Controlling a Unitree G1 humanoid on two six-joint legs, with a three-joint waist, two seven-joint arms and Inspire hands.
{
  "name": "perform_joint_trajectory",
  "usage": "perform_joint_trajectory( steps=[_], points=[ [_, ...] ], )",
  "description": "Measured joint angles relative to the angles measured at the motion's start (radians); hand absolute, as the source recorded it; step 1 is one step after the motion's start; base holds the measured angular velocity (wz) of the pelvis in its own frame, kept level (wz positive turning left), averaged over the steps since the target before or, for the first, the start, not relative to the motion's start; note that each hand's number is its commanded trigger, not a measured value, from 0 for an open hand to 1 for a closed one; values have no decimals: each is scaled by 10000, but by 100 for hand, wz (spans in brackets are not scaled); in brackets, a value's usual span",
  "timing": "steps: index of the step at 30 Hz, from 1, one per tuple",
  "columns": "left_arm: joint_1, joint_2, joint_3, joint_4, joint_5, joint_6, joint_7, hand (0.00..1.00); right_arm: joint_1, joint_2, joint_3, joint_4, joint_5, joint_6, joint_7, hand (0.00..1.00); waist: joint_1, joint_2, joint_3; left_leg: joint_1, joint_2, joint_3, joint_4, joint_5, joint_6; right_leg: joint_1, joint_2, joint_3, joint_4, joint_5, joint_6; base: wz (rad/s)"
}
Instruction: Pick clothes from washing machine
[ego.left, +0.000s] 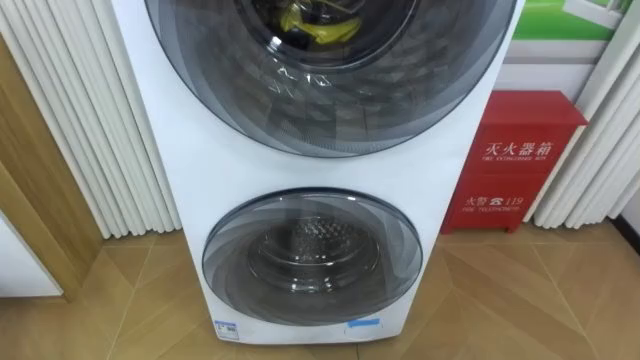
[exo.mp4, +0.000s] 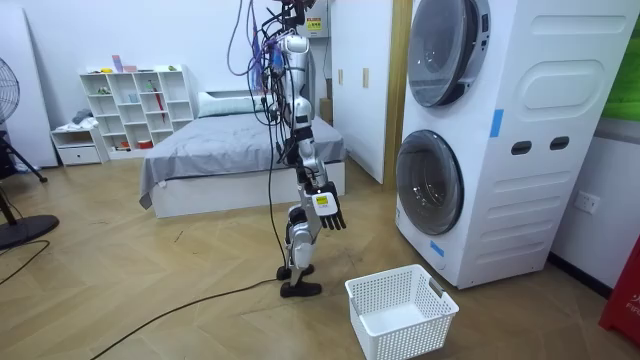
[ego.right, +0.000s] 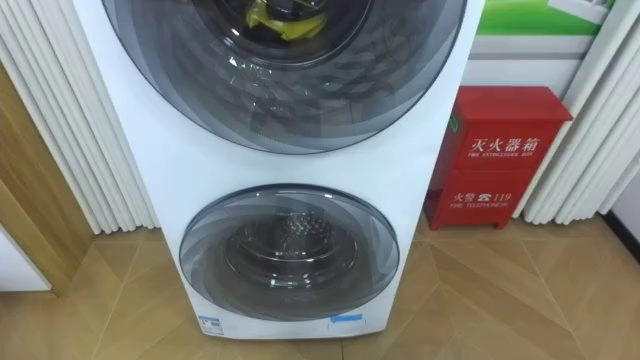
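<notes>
- Right hand (exo.mp4: 325, 211), room view: hangs beside the robot's thigh, fingers loosely straight, empty. The robot stands facing the tall white stacked washing machine (exo.mp4: 520, 200), with a white perforated plastic basket (exo.mp4: 400, 343) near its feet.
- Left eye view: crumpled yellow cloth (ego.left: 322, 27) lies inside the upper drum, behind the closed round glass door (ego.left: 330, 110).
- Right eye view: red metal cabinet (ego.right: 500, 160) stands just beside the machine.

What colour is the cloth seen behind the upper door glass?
Yellow: the cloth shows best in the left eye view.
</notes>
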Motion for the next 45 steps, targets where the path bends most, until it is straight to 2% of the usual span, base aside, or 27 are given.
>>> perform_joint_trajectory(
  steps=[10, 14, 17, 18, 20, 22, 25, 27, 30, 32, 33, 37, 40, 42, 44, 45],
  points=[
    [17, 9, 323, -9, 3, 8, -7, 0, -3, 3, -18, 9, 9, 29, 11, 0, 36, 19, -10, 19, 1, 3, -2, 0, 0, 7, 1, 4, -2, 0, 0, 0],
    [13, 13, 147, -11, -33, 15, -26, 0, -107, 0, 5, -4, 12, 30, -23, 0, 23, 35, -14, 16, 3, 21, -4, 0, 0, 2, 1, -33, 0, 0, 0, 0],
    [12, 34, -54, -11, -474, 10, -88, 0, -184, -4, -1, -56, 2, 54, -90, 0, 22, 45, -15, 7, 6, 23, -1, 0, 0, -15, 5, 20, 18, 0, 0, 0],
    [10, 32, -30, -11, -609, 9, -191, 0, -193, -22, -59, -366, -75, 200, -162, 0, 28, -3, -46, 1, 8, 43, 1, 0, 0, -27, 6, 44, 32, 0, 0, -5],
    [1, 29, -28, 15, -638, 9, -267, 0, -207, -85, -171, -1330, -253, 409, -354, 0, 22, 41, -33, 1, 14, 94, 15, 0, 0, 18, 8, 90, 53, 0, -1, -8],
    [-37, 55, -25, 6, -639, 9, -307, 0, -254, -93, -390, -2670, -245, 453, -598, 0, 3, 49, -16, 40, 14, 119, 37, 1, 1, 46, 1, 110, 46, 2, 1, -4],
    [-76, 59, -3, 16, -634, 6, -521, 0, -751, -149, -840, -4578, -201, 383, -897, 0, 12, 15, 24, 152, 16, 183, 30, 2, 1, 103, 8, 166, 24, 11, 12, -4],
    [-52, 93, -8, -37, -561, 11, -638, 0, -1100, -389, -1011, -6280, 14, 337, -1256, 0, 151, 1, 31, 149, 15, 179, 31, 2, 0, 92, 9, 175, 26, 13, 15, 0],
    [6, 237, -1, -43, -379, 16, -658, 0, -1993, -866, -1137, -6582, -9, 93, -1514, 0, 257, -127, 14, 141, 16, 106, 36, 4, -3, 110, 11, 81, 0, 16, 9, 7],
    [-11, 316, 17, -102, -350, 16, -658, 0, -2260, -1129, -1231, -7010, 24, 198, -1886, 0, 347, -261, -6, 30, 17, 84, 41, 5, -4, 11, 9, 33, 3, 16, 8, 6],
    [62, 350, 52, -99, -342, 52, -658, 0, -2433, -1278, -1260, -7409, 103, 200, -2068, 0, 446, -298, 15, 4, 17, 91, 40, 5, -4, -21, 13, 28, -1, 17, 7, 0],
    [220, 501, 210, -45, -147, 312, -637, 0, -3070, -1379, -1472, -7925, 141, 209, -2519, 0, 530, -387, -16, -20, 14, -39, 38, 5, -4, -20, 12, -62, -5, 17, 8, 5],
    [210, 665, 215, -264, 84, 494, -638, 0, -3687, -1507, -1524, -8594, 399, 352, -2882, 0, 531, -436, -39, -145, 9, -107, 37, 6, -5, -66, 9, -98, -2, 16, 8, 7],
    [303, 734, 313, -388, 738, 637, -607, 0, -4563, -1768, -1524, -8710, 369, 365, -3171, 0, 567, -442, -45, -109, 12, -161, 28, 8, -5, -44, 20, -106, -1, 16, 8, 2],
    [335, 754, 325, -565, 1184, 698, -570, 0, -4866, -1986, -1527, -9098, 315, 363, -3404, 0, 573, -480, -50, -14, 13, -311, 26, 8, -6, 9, 29, -112, -1, 16, 9, 18],
    [353, 790, 328, -638, 1409, 727, -555, 0, -4976, -2010, -1526, -9376, 248, 351, -3539, 0, 591, -539, -87, 30, 20, -380, 21, 8, -6, 70, 39, -116, -2, 16, 9, 16]
  ],
)
